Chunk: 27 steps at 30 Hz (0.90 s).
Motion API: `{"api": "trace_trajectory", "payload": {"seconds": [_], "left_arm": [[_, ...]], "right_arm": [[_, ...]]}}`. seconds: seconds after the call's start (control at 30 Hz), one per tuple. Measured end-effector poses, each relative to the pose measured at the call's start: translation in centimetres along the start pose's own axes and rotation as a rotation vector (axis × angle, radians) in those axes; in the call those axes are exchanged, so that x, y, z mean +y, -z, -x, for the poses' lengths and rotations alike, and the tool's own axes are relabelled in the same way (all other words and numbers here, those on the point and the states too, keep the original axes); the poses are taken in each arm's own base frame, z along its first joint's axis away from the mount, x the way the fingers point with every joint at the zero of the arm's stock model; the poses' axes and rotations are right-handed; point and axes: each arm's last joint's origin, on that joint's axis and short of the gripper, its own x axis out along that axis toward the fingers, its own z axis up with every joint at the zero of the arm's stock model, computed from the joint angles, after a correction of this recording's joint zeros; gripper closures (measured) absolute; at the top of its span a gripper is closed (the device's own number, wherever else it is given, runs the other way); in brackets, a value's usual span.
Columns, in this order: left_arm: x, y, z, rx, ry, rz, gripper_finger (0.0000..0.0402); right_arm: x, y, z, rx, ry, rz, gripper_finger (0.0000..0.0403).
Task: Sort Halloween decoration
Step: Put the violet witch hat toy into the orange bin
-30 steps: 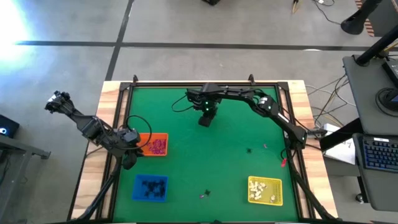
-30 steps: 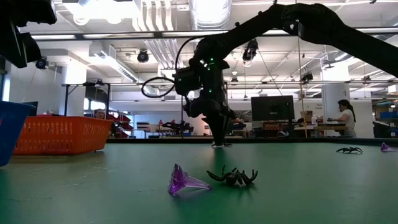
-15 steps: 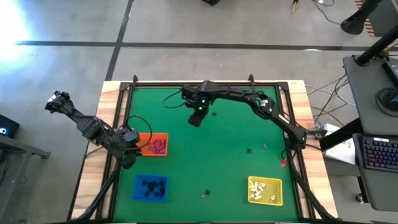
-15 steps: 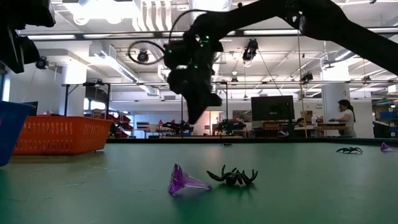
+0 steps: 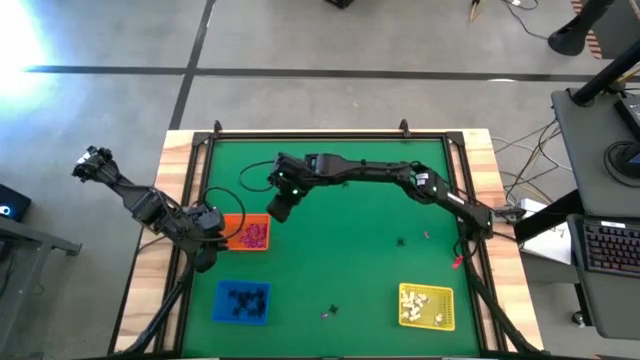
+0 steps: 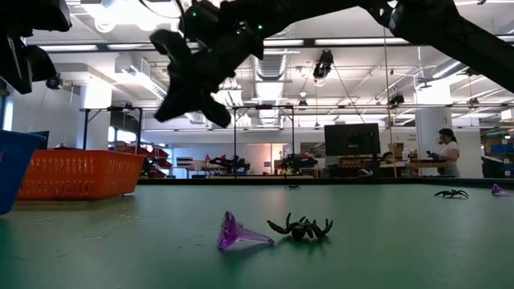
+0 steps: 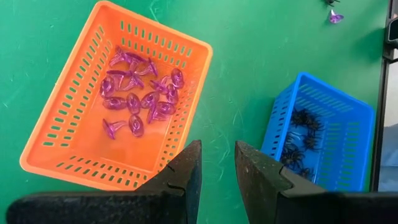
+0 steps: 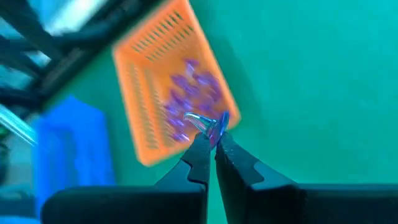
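Green felt covers the desk in the high view, where the right hand hangs above it just beside the orange tray; the left hand waits at the desk's left edge near that tray. In the low view, a purple trinket and a black spider lie close together on the felt. The left wrist view shows its fingers slightly apart, empty, above the orange and blue tray. The right wrist view shows its fingers clamped on a purple cone.
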Motion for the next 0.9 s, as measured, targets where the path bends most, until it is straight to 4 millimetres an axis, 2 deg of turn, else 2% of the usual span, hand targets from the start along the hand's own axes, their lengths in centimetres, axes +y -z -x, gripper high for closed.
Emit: {"api": "trace_trajectory", "payload": {"seconds": [0.27,0.4,0.6,0.77,0.9], "left_arm": [[0.0,0.0,0.0,-0.001,-0.001,-0.008,0.0323],[0.0,0.0,0.0,-0.002,-0.001,-0.008,0.0323],[0.0,0.0,0.0,-0.002,0.001,-0.014,0.0323],[0.0,0.0,0.0,-0.003,0.001,-0.031,0.0323],[0.0,0.0,0.0,-0.002,0.002,-0.044,0.0323]], "right_arm": [[2.8,-0.3,-0.9,-0.126,-0.114,-0.045,0.0391],[3.7,0.0,-1.7,-0.156,-0.149,-0.07,0.0391],[3.4,1.3,-4.6,-0.119,-0.143,-0.108,0.0391],[3.9,1.6,-5.1,-0.124,-0.154,-0.096,0.039],[3.4,2.1,-5.8,-0.105,-0.134,-0.104,0.0389]]}}
